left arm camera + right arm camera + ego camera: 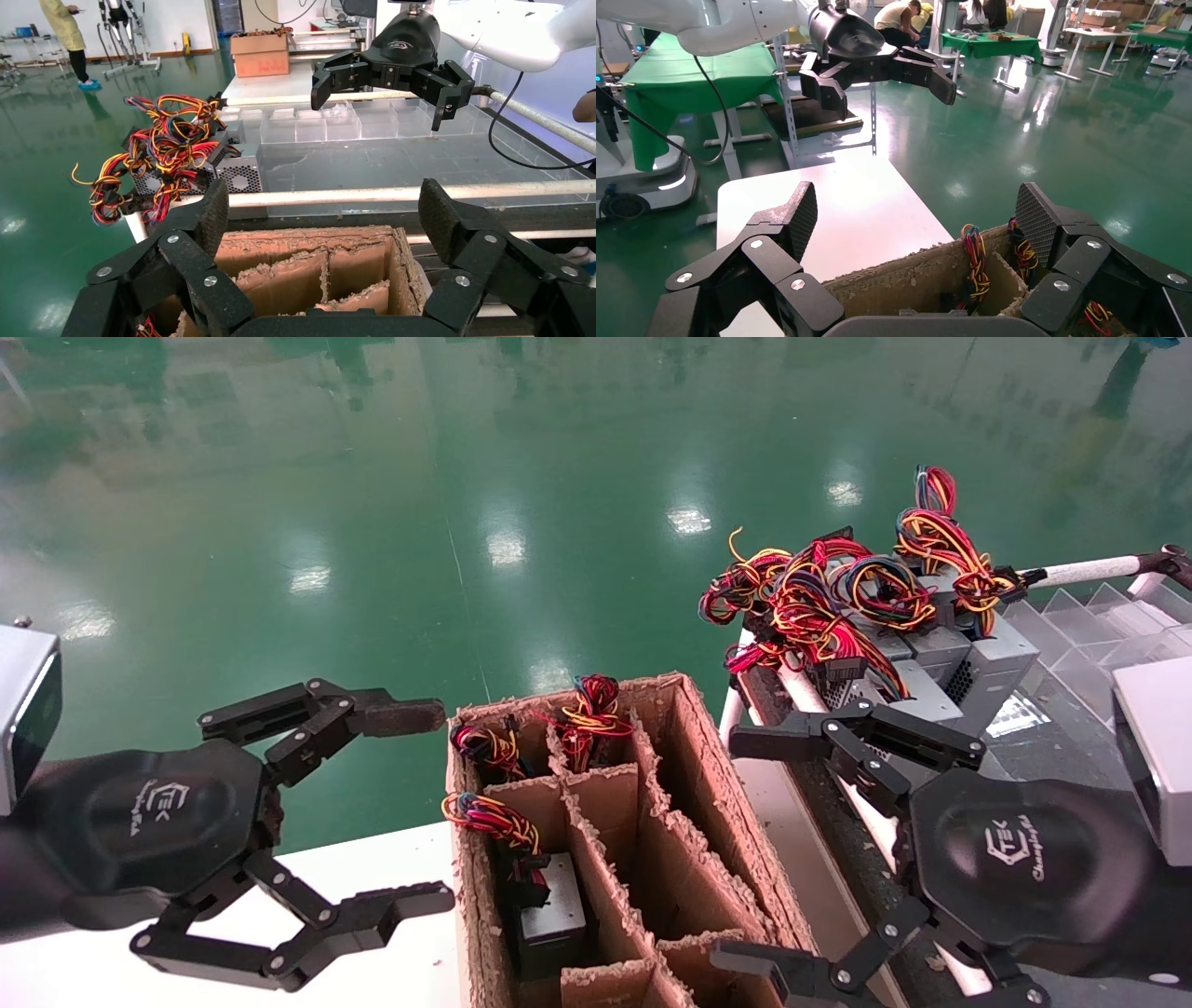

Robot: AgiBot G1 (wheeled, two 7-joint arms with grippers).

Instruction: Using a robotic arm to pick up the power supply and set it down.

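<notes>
1. Grippers: we see both black multi-link two-finger grippers spread wide and holding nothing, the left gripper (424, 808) beside the torn brown cardboard divider box (708, 775), the right gripper (745, 845) at the box's other side.
2. Grey perforated metal power supplies with red-yellow-blue wire bundles (931, 663) lie heaped on the dark conveyor bed with white rails (810, 784), beyond the right gripper.
3. We judge the right gripper much nearer to the heap; the units lie off to its far side, behind its fingertips, apart from them.
4. Long axes in the heap are hard to tell under the wires.
5. Some box cells already hold units (549, 915).
</notes>
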